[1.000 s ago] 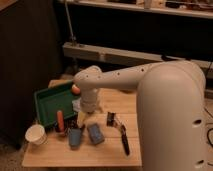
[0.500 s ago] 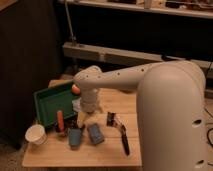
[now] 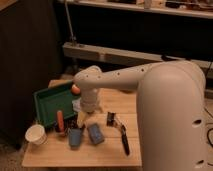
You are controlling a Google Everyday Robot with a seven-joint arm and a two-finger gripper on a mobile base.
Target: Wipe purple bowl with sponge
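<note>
White arm's gripper [image 3: 82,118]: hangs low below the wrist, well above the wooden table [image 3: 55,156], by the near corner of the green tray [image 3: 42,98]. I cannot tell whether it is spread or pressed together.
Sponge [image 3: 95,134]: a blue block lying flat on the table, just right of and below the gripper, not held.
Close neighbours: a blue cup-shaped object [image 3: 75,137] just left of the sponge and a black-handled brush [image 3: 123,142] to its right.
Purple bowl: cannot be made out, perhaps hidden by the arm.
Step in hand: probably reaching for the sponge, with no wiping yet.
Doing it well: centre over the block, descend straight between cup and brush, and squeeze gently because it looks soft. Lift clear before swinging, then find the bowl.
Farther out: an orange fruit [image 3: 75,89] by the elbow and a white cup [image 3: 36,134] at the left edge.
</note>
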